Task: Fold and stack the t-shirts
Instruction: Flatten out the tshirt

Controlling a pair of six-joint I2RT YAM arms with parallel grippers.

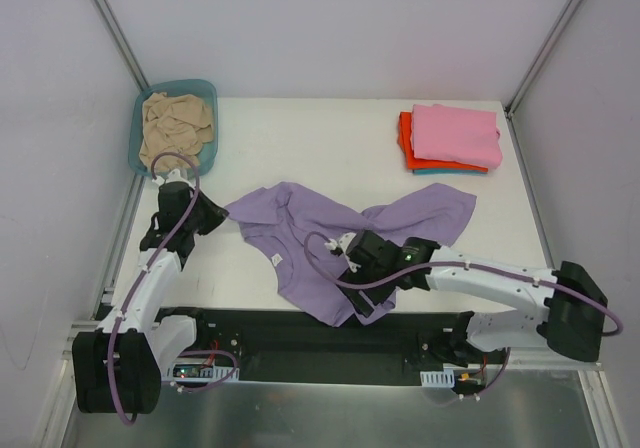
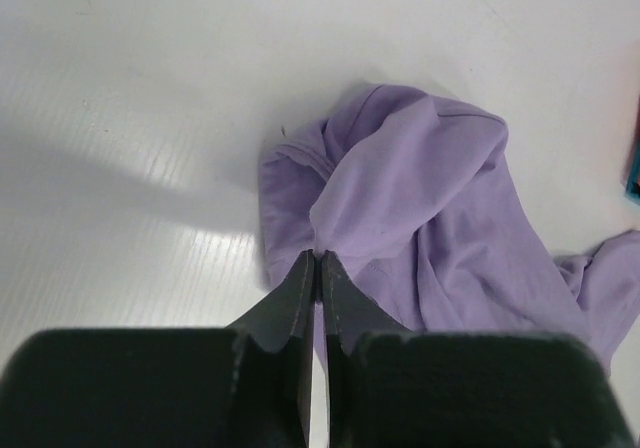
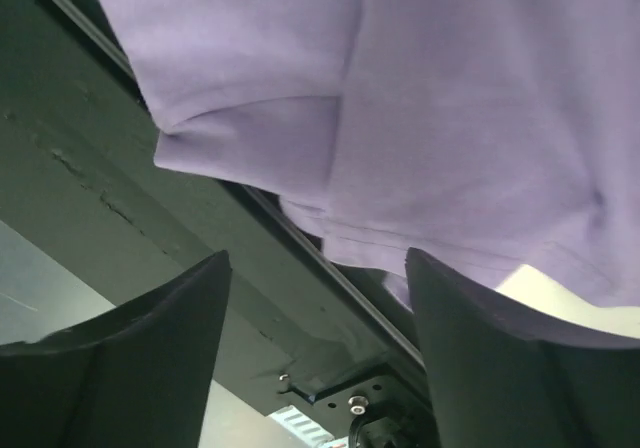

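While ur L gripper (image 2: 317, 263) is clamped on the lavender shirt (image 1: 300, 238) at its left end, the near hem sits just ahead of ur R gripper (image 3: 315, 258), jaws apart.

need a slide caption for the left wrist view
Left gripper closed on a fold of the crumpled lavender t-shirt lying on the white table.
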